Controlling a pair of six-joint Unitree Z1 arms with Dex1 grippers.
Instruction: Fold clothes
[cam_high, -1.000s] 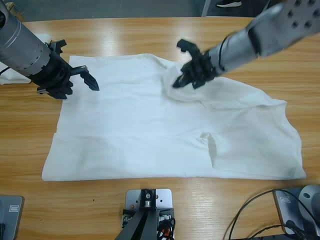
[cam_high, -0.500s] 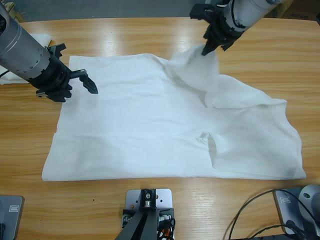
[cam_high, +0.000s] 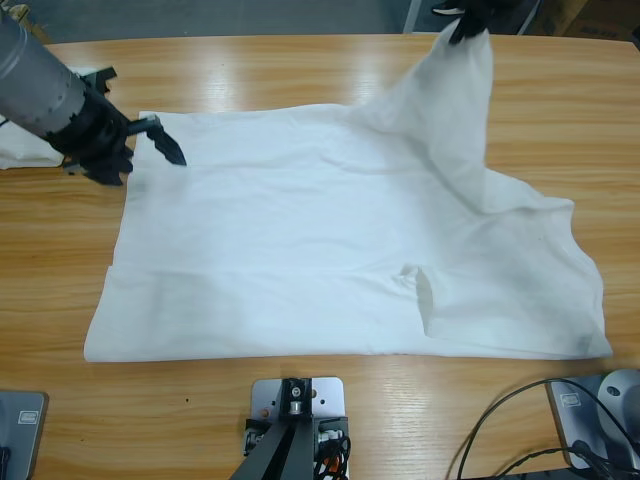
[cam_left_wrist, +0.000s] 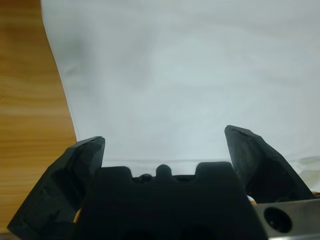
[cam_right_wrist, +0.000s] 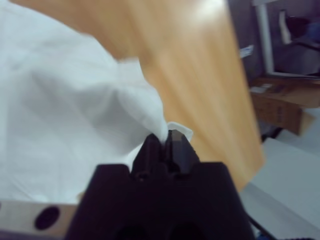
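A large white T-shirt (cam_high: 300, 240) lies spread across the wooden table (cam_high: 250, 70). My right gripper (cam_high: 467, 22) is at the top right of the high view, shut on a pinch of the shirt's fabric (cam_right_wrist: 150, 117) and holding it up in a peak off the table. In the right wrist view the right gripper (cam_right_wrist: 167, 142) has white cloth clamped between its tips. My left gripper (cam_high: 168, 148) is open at the shirt's top left corner. The left wrist view shows the left gripper (cam_left_wrist: 165, 145) wide apart over the shirt (cam_left_wrist: 190, 75), near its left edge.
A second piece of white cloth (cam_high: 20, 155) lies at the table's left edge behind the left arm. Black cables (cam_high: 520, 420) run at the bottom right. Bare wood (cam_left_wrist: 30, 90) lies beside the shirt's edge. Boxes (cam_right_wrist: 285, 107) stand on the floor beyond the table.
The right gripper kept hold of the shirt and pulled the fabric up and back to the right. The left gripper drew slightly back toward the top left corner.
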